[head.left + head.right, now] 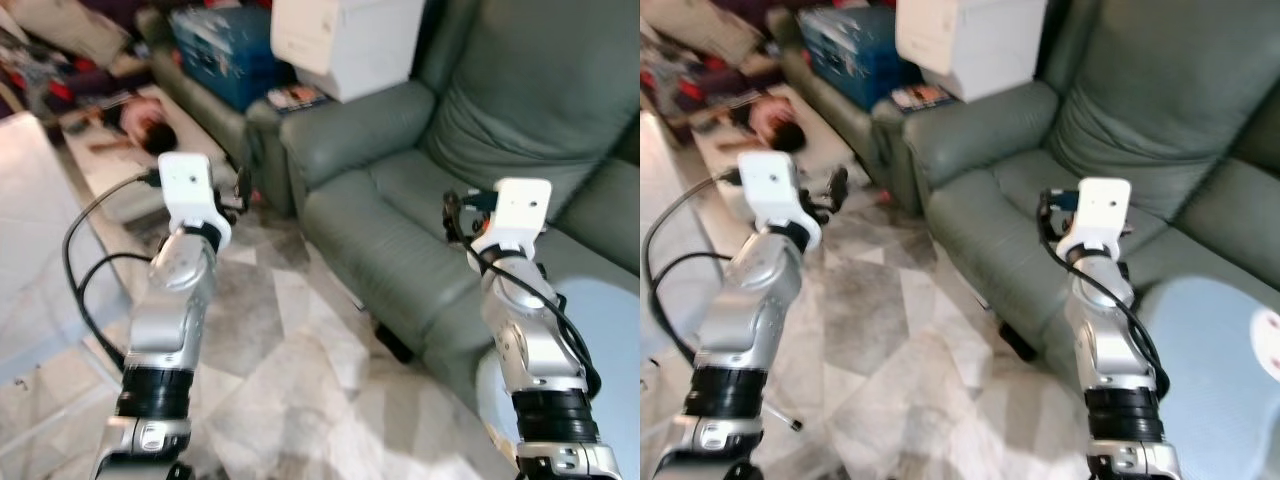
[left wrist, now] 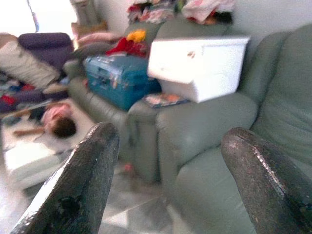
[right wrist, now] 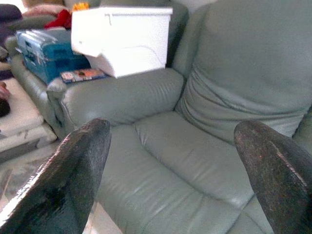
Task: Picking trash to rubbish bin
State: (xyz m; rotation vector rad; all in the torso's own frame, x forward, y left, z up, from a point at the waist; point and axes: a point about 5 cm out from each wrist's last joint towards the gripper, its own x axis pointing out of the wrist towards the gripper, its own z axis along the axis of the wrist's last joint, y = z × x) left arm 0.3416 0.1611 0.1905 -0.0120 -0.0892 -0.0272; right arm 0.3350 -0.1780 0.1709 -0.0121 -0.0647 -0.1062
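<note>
Both silver arms are raised in front of the body, bent at the elbow, forearms angled upward, each with a white wrist block on top and black cables looping beside it. The left gripper point(image 2: 165, 180) holds nothing, its two black fingers spread wide apart. The right gripper point(image 3: 178, 180) likewise gapes wide and holds nothing.

Place: cluttered home living room
Seating: grey-green leather armchair point(image 1: 480, 170)
Floor: grey marble tiles point(image 1: 290, 370)
Clutter: white plastic storage box point(image 1: 345, 40), blue plastic case point(image 1: 225, 50)
</note>
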